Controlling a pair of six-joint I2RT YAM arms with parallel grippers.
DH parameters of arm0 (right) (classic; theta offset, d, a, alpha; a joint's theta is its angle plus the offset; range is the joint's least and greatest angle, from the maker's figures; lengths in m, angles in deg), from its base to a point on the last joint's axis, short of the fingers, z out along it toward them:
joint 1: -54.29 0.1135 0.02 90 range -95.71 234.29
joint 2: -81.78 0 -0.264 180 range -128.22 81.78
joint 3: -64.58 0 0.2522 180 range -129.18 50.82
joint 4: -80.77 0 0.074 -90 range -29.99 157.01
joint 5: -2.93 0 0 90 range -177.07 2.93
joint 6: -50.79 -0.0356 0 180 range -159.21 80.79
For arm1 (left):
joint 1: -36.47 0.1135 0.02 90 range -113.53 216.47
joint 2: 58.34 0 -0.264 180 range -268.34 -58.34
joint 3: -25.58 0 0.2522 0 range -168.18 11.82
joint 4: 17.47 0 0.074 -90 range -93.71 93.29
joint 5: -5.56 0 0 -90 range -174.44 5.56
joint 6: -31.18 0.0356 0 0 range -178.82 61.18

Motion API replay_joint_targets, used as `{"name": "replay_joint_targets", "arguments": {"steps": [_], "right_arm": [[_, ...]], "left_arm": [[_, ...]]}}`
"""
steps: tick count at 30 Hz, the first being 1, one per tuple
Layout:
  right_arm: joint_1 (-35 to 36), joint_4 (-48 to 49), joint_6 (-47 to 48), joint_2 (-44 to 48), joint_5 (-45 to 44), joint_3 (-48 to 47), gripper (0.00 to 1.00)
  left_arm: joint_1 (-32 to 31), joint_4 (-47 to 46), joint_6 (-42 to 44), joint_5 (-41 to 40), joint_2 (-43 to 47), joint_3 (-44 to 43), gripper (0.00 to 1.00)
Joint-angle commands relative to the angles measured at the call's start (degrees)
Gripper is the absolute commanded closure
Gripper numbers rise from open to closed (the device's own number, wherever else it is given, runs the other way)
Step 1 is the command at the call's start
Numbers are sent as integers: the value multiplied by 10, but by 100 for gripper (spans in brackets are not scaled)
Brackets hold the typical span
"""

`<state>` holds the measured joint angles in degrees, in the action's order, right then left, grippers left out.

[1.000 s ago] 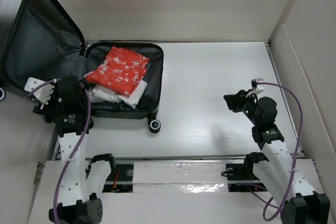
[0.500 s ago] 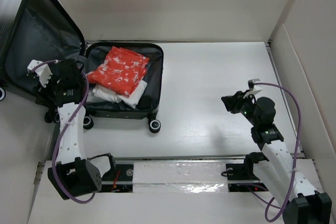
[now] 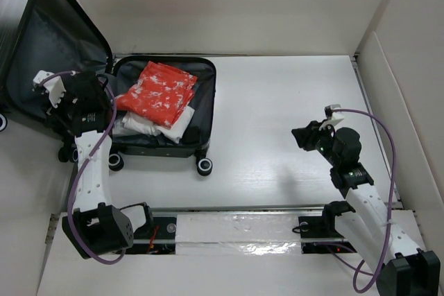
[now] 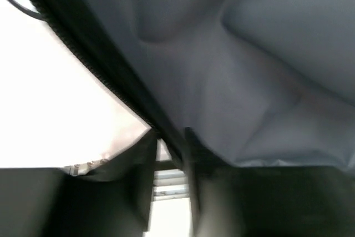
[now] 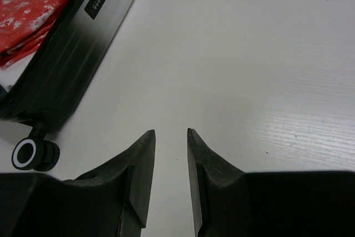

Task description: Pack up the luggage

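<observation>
Left wrist view, blurred: left end effector (image 4: pixel 168 144) straddles luggage (image 4: pixel 238 81) rim, perhaps gripping; right end effector (image 5: pixel 171 137) slightly open, empty.

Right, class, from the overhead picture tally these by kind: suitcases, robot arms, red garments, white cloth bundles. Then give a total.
Suitcases: 1, the luggage, lying open
Robot arms: 2, left arm and right arm
Red garments: 1, the red garment
White cloth bundles: 1, the white bundle under the red one
Total: 5

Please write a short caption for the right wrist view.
Right gripper, empty, over the table; the open luggage lies at upper left.
</observation>
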<state>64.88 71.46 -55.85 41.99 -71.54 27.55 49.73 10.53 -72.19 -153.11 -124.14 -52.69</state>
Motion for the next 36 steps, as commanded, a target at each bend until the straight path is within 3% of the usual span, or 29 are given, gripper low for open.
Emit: {"name": "replay_joint_targets", "arguments": {"steps": [1,3,8,11,12,15,16,20,22,23,24,26,27,28,31,32,33,34,36], "right_arm": [[4,1,11,3,-16,-30,65],[4,1,9,7,-23,-29,65],[4,2,7,1,-26,-29,65],[4,7,6,-7,-19,-30,66],[4,9,6,-12,-14,-30,66],[9,14,6,-19,-15,-30,66],[9,15,6,-23,-15,-30,65],[21,18,6,-33,-16,-33,66],[21,16,7,-34,-23,-35,65],[26,14,9,-32,-25,-35,66],[26,14,9,-32,-26,-35,65],[26,14,9,-30,-35,-35,65],[31,14,9,-32,-38,-35,65],[31,14,9,-33,-41,-35,65],[36,16,10,-43,-51,-36,65],[44,16,10,-47,-55,-37,65],[44,16,11,-49,-59,-38,65],[51,16,12,-55,-69,-39,65],[58,15,12,-59,-79,-40,65]], "left_arm": [[4,-50,36,-4,1,-2,84],[4,-38,29,1,-2,-12,100],[4,-28,24,38,13,-7,100],[-56,-42,44,23,27,18,100],[-122,-94,101,-17,37,35,100],[-223,-197,212,-72,69,118,100],[-282,-297,312,-102,76,140,100],[-405,-446,466,-141,115,232,100],[-444,-388,454,-138,121,234,100],[-492,-334,391,-145,122,218,100],[-516,-285,353,-150,126,207,93],[-573,-83,268,-96,132,155,60],[-632,-10,172,-65,131,133,37],[-658,123,136,28,130,110,32],[-747,263,52,203,115,35,35],[-767,278,44,229,110,9,49],[-775,273,54,261,112,-7,53],[-775,270,52,359,114,-26,54],[-775,260,53,445,117,-60,56]]}}
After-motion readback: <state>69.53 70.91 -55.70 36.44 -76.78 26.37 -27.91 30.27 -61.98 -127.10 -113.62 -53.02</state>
